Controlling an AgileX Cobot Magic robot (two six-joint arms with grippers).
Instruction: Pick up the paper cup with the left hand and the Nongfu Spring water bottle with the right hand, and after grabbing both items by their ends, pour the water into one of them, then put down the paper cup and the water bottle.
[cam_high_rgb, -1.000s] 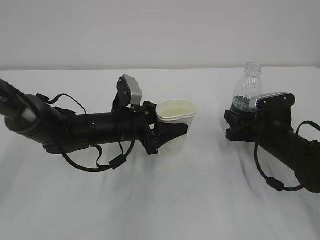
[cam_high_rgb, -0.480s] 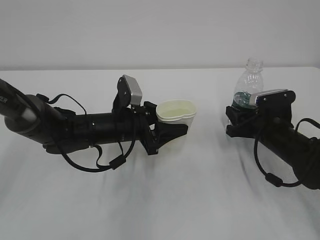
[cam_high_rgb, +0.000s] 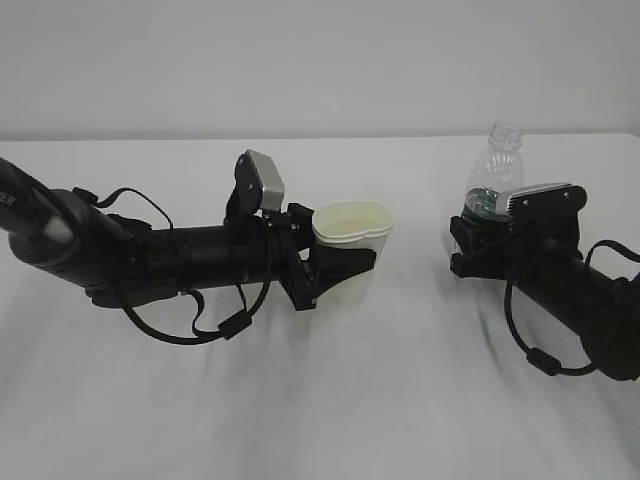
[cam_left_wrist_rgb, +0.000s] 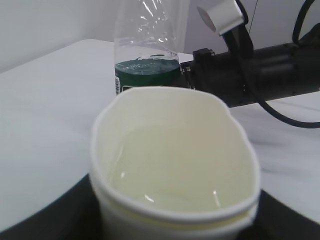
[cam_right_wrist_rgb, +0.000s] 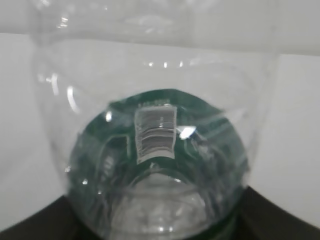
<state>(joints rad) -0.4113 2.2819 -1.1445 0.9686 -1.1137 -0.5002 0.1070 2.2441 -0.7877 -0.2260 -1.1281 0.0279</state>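
You had a plain white table (cam_high_rgb: 330, 420) before you, its matte top running the full width of the exterior view and meeting a pale grey wall (cam_high_rgb: 320, 60) along a straight, level seam at the back. Soft, blurred grey shadows lay across the middle of the tabletop, and the front strip was evenly lit. From the left wrist view, the same white surface (cam_left_wrist_rgb: 45, 125) ended at a far edge against the wall (cam_left_wrist_rgb: 50, 25).

One paper cup (cam_high_rgb: 352, 233), one Nongfu Spring water bottle (cam_high_rgb: 494, 172), two black arms, each with one pincer, and one table (cam_high_rgb: 320, 400).
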